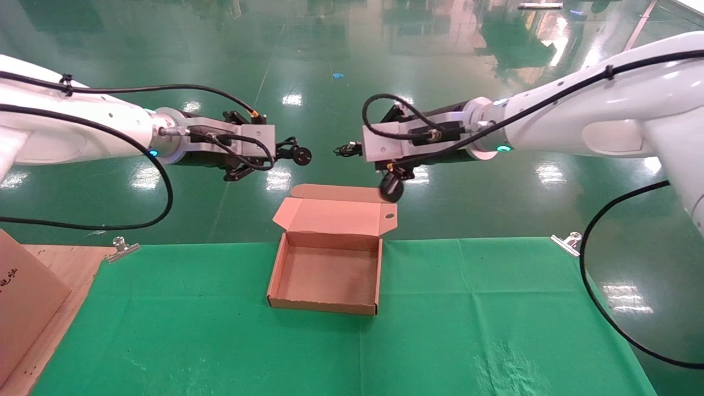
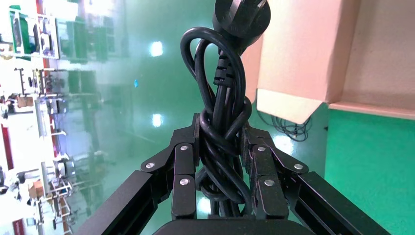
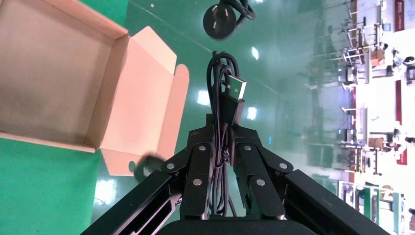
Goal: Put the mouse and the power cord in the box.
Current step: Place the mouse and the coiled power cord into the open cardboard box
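The green cloth (image 1: 220,330) is stretched flat over the table and held by metal clips (image 1: 122,248) at both far corners; wide bare room is left on either side of the box (image 1: 330,269). The box is set at the cloth's far edge, centred, lid hinged back over the edge toward the glossy green floor (image 1: 330,55). It is shallow, square, brown corrugated cardboard; nothing is seen inside it. A brown board (image 1: 22,308) is leaned at the near left corner.

Both arms are held above the floor beyond the table, close together, tips facing each other. The left gripper (image 2: 221,161) is clamped narrow on the power cord (image 2: 220,122), a thick black knotted bundle with its round plug jutting past the fingers. The right gripper (image 3: 222,161) is pinched on the mouse's thin folded cable, flat USB plug up; the mouse (image 1: 391,187), small, black and oval, is hung below it, just over the lid's far right corner.
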Robot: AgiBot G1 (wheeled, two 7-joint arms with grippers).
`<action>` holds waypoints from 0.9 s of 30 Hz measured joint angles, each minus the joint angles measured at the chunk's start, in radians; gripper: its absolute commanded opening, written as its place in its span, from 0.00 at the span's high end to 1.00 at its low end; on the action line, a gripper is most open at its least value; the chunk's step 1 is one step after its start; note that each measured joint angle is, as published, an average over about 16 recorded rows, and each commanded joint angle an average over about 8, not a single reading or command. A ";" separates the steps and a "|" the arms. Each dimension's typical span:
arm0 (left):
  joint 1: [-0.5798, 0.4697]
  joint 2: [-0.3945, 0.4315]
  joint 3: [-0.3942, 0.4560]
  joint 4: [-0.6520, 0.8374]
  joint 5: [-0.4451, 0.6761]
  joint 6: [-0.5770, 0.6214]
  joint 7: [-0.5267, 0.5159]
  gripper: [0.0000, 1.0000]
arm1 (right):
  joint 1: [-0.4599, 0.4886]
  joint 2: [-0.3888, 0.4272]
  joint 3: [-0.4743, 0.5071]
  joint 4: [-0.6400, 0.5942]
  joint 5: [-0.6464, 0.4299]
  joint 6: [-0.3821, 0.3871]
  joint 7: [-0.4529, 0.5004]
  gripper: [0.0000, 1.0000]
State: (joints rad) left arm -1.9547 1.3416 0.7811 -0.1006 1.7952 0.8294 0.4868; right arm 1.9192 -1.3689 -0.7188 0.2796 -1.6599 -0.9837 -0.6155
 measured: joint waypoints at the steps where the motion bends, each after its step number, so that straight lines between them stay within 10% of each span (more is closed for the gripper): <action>1: 0.001 0.001 -0.001 -0.001 -0.003 0.003 0.005 1.00 | -0.003 0.000 -0.010 0.010 0.004 0.005 0.008 1.00; 23: 0.325 0.027 -0.043 -0.174 -0.238 -0.099 0.127 1.00 | 0.042 0.028 -0.153 -0.045 0.068 -0.055 0.051 1.00; 27: 0.380 0.028 0.007 -0.214 -0.241 -0.156 0.143 0.61 | 0.054 0.033 -0.155 -0.082 0.074 -0.076 0.029 1.00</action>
State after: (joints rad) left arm -1.5746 1.3700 0.7883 -0.3150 1.5540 0.6736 0.6294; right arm 1.9737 -1.3357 -0.8741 0.1978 -1.5862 -1.0601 -0.5869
